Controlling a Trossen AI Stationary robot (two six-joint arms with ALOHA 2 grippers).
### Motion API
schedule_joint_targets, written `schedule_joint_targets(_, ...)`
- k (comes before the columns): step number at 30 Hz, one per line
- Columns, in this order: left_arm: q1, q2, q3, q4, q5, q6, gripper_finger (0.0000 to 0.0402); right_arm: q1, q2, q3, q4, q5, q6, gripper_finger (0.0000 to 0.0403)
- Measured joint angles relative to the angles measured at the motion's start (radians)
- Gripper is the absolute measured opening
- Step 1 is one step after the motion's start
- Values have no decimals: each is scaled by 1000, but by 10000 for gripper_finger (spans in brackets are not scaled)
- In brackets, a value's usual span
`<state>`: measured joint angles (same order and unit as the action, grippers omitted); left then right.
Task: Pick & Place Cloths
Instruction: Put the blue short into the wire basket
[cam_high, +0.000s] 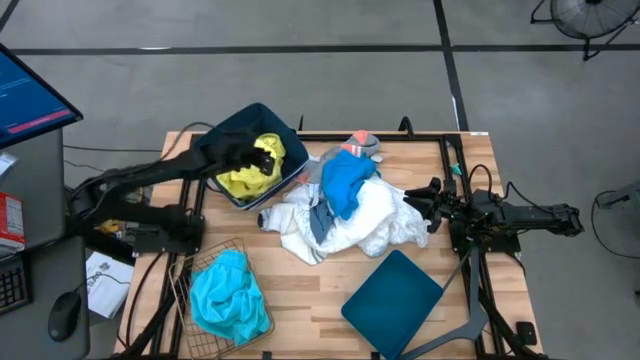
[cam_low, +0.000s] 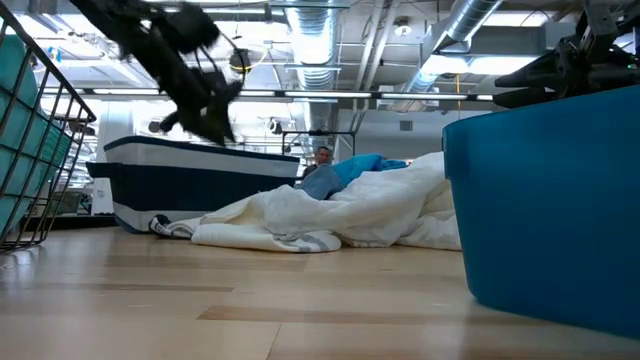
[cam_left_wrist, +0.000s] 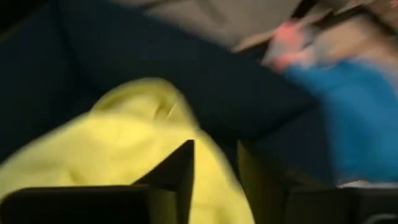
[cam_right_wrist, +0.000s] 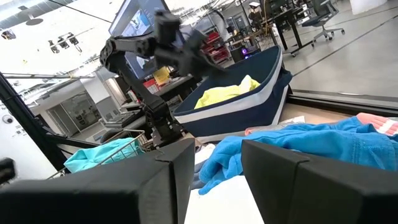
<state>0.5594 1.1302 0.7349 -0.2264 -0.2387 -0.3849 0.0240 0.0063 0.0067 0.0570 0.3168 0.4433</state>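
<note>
Wooden slats form the table (cam_high: 310, 290), which carries two dark blue bins and one wire basket (cam_high: 190, 285). One yellow cloth (cam_high: 255, 168) lies in the tilted bin (cam_high: 240, 125); one turquoise garment (cam_high: 228, 297) fills the basket. White cloths (cam_high: 355, 225) and one blue piece (cam_high: 345, 180) are heaped mid-table. The left gripper (cam_high: 262, 158) hovers above the yellow cloth, fingers parted, empty. The right gripper (cam_high: 418, 192) waits beside the heap, fingers narrowly apart.
</note>
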Motion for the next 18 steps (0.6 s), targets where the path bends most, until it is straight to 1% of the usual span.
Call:
schedule_joint_targets(2,-18,-77,0,36,38,13,149,0,0,0,0,0,0,128)
schedule_joint_targets(4,-45,-143,0,115,77,14,180,0,0,0,0,0,-5,128)
schedule_joint_targets(6,-84,-192,0,223,103,14,207,0,0,0,0,0,-5,128)
schedule_joint_targets(8,-131,-209,0,344,108,37,228,0,0,0,0,0,-5,128)
schedule_joint_targets(10,-183,-205,1,437,94,81,243,0,0,0,0,0,-5,128)
schedule_joint_targets(12,-237,-178,1,510,54,133,251,0,0,0,0,0,-5,128)
schedule_joint_targets(15,-300,-109,1,576,6,186,255,0,0,0,1,0,-5,128)
schedule_joint_targets(18,-344,-21,1,634,-6,194,255,0,0,0,1,0,-5,129)
